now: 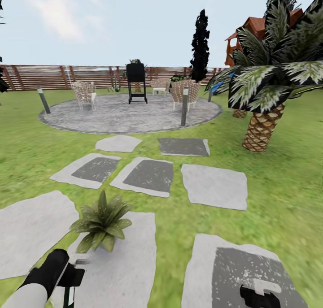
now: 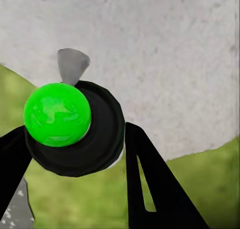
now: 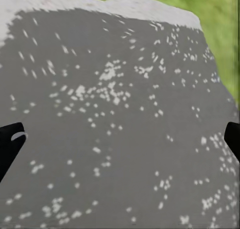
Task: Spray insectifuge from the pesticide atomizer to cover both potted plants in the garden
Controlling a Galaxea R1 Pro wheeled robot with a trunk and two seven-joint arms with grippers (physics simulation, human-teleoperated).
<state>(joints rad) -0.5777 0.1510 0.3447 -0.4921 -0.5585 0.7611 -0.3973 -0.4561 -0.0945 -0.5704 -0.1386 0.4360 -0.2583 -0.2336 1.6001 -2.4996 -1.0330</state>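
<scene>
One potted plant, a low rosette of pointed green leaves, stands on a pale stepping stone just ahead of my left gripper; leaves hide its pot. In the left wrist view, my left gripper is shut on the pesticide atomizer, a dark round bottle seen from above with a bright green top and a grey nozzle, held over the stone. The bottle hangs below the gripper in the head view. My right gripper is open and empty above a dark grey stone. The second potted plant is out of view.
Grey and white stepping stones cross the lawn toward a round grey patio with wicker chairs, a black grill and lamp posts. A big palm stands at the right. A brown slatted fence closes the back.
</scene>
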